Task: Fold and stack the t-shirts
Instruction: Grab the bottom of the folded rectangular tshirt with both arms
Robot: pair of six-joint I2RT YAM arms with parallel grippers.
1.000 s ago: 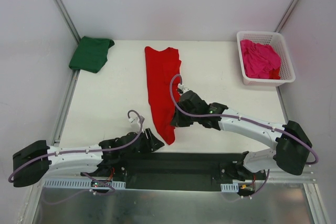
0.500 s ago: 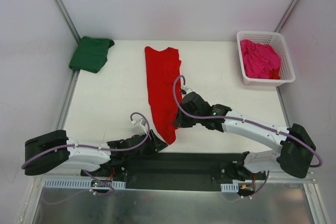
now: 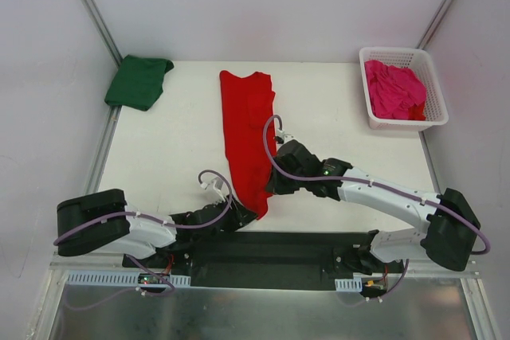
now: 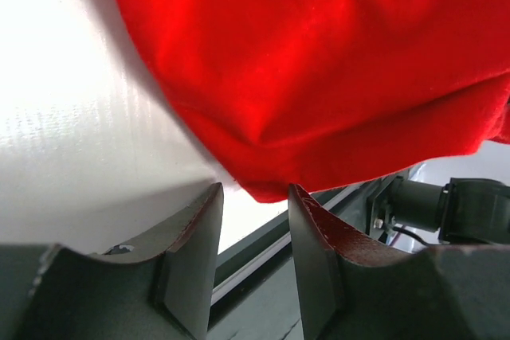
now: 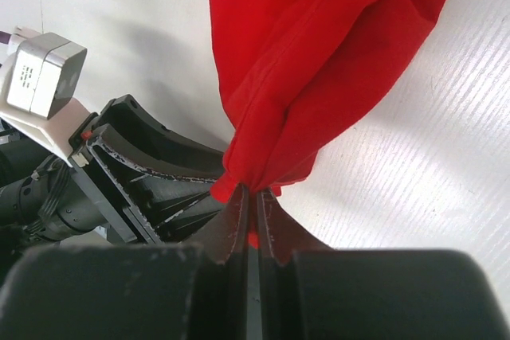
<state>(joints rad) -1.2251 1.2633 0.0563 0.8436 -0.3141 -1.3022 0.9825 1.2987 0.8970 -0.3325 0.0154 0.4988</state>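
red t-shirt (image 3: 245,117) mid-table, bare table (image 3: 167,149) either side

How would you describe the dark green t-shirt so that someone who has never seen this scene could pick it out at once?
Start at the white table and go to its far left corner. The dark green t-shirt lies there as a folded bundle. It alone is green: the red t-shirt stretches down the middle and the pink t-shirt sits in the basket.
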